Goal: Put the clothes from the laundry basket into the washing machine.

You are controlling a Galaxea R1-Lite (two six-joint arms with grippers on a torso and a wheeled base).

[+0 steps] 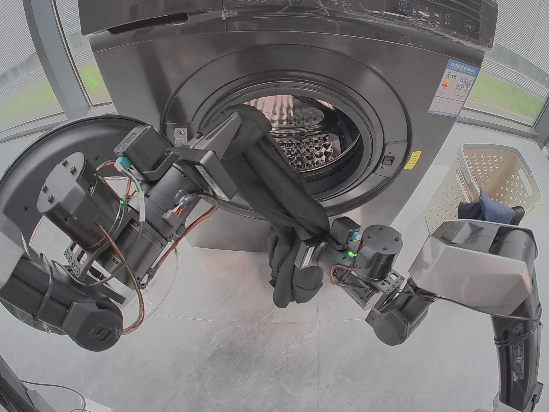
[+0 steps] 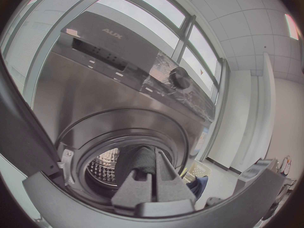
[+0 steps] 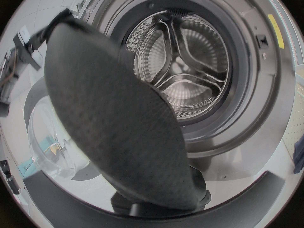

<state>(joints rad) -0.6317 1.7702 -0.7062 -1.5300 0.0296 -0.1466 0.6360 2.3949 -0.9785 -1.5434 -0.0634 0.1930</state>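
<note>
Nearest, the right gripper (image 1: 307, 248) was low in front of the washer (image 1: 143, 81), its fingers pressed together on the lower part of a black garment (image 1: 280, 190); below that grip the loose end hung in a bunch toward the floor (image 1: 229, 327). In the right wrist view the garment (image 3: 110, 111) spread across that gripper and covered most of it. From there the cloth ran up, stretched in a band, to the left gripper (image 1: 240, 122), which pinched its upper end at the rim of the washer's opening; the left wrist view showed the garment (image 2: 136, 162) clamped between the left gripper's (image 2: 155, 154) fingers (image 2: 171, 181). The door (image 1: 86, 133) stood swung open on the left. Beyond the rim lay the steel drum (image 1: 309, 138). Right of the washer stood the basket (image 1: 497, 173), with a blue cloth (image 1: 492, 210) in it.
</note>
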